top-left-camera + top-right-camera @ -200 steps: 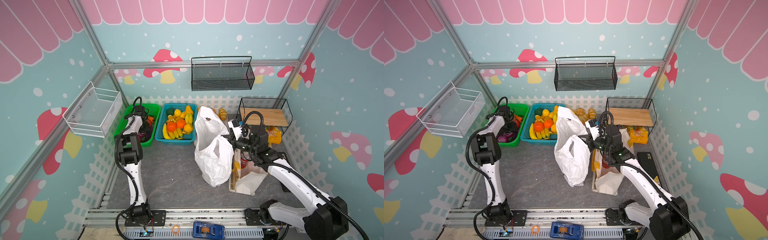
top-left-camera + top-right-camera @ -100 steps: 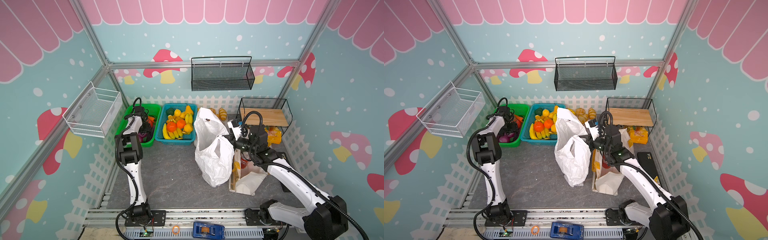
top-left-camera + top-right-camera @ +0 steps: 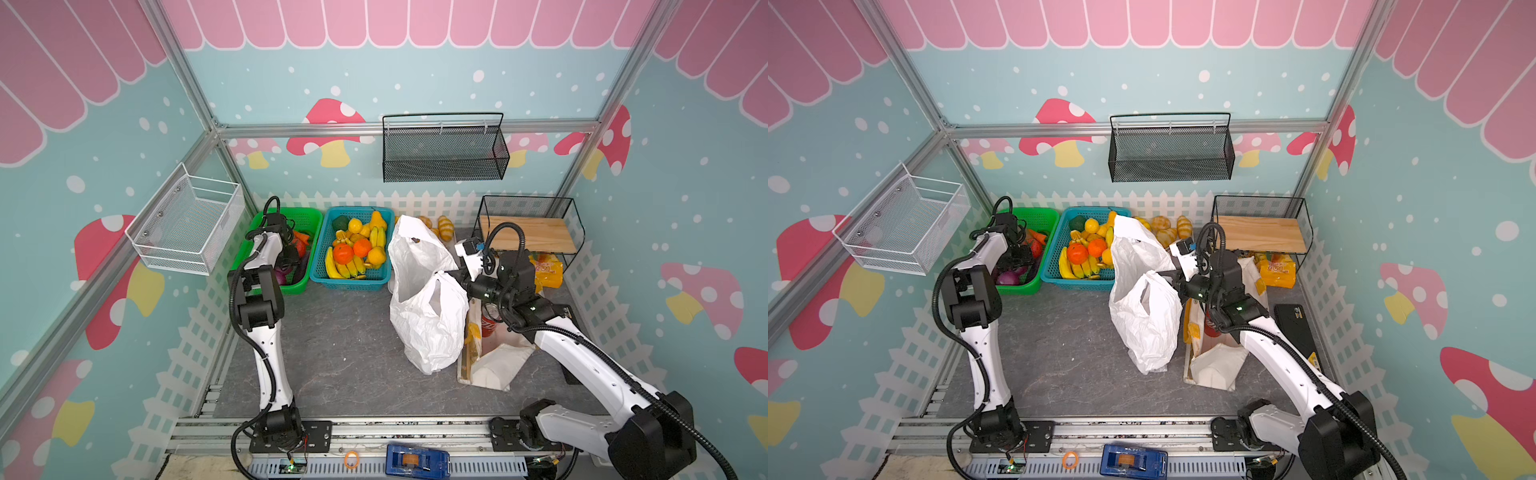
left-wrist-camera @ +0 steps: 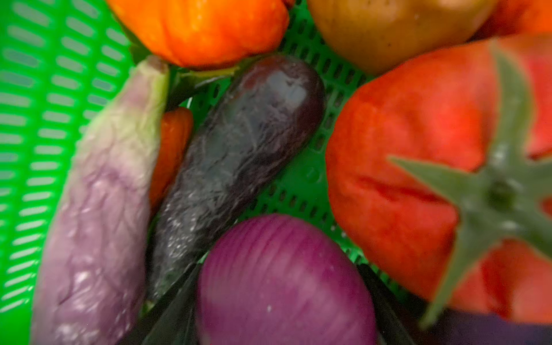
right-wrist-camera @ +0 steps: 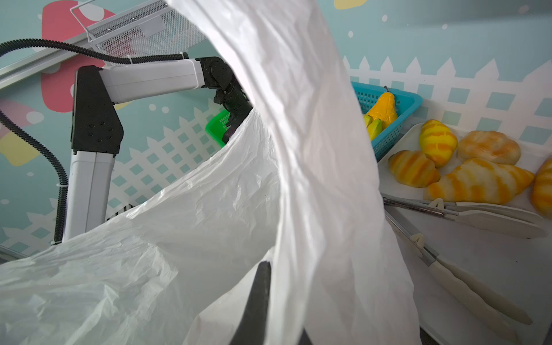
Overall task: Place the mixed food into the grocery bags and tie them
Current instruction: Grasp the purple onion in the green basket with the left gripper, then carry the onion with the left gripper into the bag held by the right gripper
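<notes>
closing on the onion (image 4: 283, 283) looks like your step in hand. your left gripper (image 3: 286, 262) is down in the green basket (image 3: 307, 212). the left wrist view shows its dark fingers (image 4: 170, 307) apart, one on each side of the onion. whether they press it yet i cannot tell. the onion is round and smooth, so squeeze across its widest part and lift straight up. the tomato (image 4: 418, 179) lies just beside it and a dark eggplant (image 4: 239, 164) is close on the other side, so a slanted pull would likely drag them along.

your right gripper (image 3: 455, 276) is pinched together on the rim of the plastic bag (image 3: 428, 320), holding one side up. the mouth looks narrow and slack from above. hold that rim high and steady so the onion can drop in without catching the film.

the green basket also holds a pale eggplant (image 4: 98, 224), an orange pepper (image 4: 203, 27) and a potato (image 4: 388, 33). the blue basket (image 3: 353, 286) next to it holds oranges, bananas and other yellow fruit. what lies inside the plastic bag is hidden. the tote (image 3: 494, 368) sits just beside the bag, under your right arm, with a red can (image 3: 489, 324) showing in its open top. croissants (image 5: 478, 182) sit on a white tray (image 5: 493, 268) behind the bags.
</notes>
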Robot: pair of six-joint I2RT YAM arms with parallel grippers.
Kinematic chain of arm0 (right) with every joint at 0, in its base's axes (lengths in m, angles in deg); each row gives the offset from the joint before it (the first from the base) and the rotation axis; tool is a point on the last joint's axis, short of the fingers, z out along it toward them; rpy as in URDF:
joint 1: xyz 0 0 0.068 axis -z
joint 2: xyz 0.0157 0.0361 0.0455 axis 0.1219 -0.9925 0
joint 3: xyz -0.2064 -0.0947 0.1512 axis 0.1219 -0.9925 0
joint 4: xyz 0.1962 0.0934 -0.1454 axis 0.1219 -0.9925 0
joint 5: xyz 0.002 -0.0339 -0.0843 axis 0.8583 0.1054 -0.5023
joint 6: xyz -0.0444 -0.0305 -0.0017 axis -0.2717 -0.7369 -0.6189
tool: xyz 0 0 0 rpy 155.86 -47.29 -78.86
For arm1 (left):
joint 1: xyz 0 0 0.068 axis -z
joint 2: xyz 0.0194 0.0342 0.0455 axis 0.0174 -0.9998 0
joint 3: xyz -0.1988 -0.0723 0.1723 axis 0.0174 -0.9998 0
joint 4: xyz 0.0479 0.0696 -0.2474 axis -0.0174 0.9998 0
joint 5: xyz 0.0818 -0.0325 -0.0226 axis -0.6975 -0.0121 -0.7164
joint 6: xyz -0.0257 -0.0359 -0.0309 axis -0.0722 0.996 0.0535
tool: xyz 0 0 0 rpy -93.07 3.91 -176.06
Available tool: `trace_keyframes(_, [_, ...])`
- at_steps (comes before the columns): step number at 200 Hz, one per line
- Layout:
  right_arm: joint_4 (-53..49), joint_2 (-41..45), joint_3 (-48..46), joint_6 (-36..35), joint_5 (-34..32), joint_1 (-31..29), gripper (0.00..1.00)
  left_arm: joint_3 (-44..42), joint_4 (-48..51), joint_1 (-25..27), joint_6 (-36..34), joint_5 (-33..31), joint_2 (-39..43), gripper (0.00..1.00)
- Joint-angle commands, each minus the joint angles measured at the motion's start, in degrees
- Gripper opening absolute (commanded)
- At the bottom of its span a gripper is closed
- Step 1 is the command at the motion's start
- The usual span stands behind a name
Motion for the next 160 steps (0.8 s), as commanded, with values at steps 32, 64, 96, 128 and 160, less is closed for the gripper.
trace_keyframes(32, [-0.20, 0.10, 0.04, -1.13, -0.18, 0.05, 0.00, -5.08, 0.83, 1.01, 5.50, 1.61, 15.17, 0.57])
trace_keyframes(64, [-0.08, 0.47, -0.02, -0.52, -1.19, 0.07, 0.00, -14.49, -1.31, 3.41, 9.53, 3.78, 28.22, 0.55])
trace_keyframes(96, [0.07, 0.52, -0.13, 0.17, -2.23, 0.05, 0.00, -29.36, -7.67, 10.43, 13.10, 9.48, 46.46, 0.54])
trace_keyframes(128, [-0.46, 0.76, 0.06, 0.28, -3.66, 0.07, 0.00, -40.19, -11.44, 24.33, 14.64, 16.66, 63.05, 0.54])
trace_keyframes(160, [-0.79, 0.39, 0.31, -0.55, -4.23, 0.07, 0.00, -44.19, -18.31, 41.17, 16.57, 21.99, 71.72, 0.54])
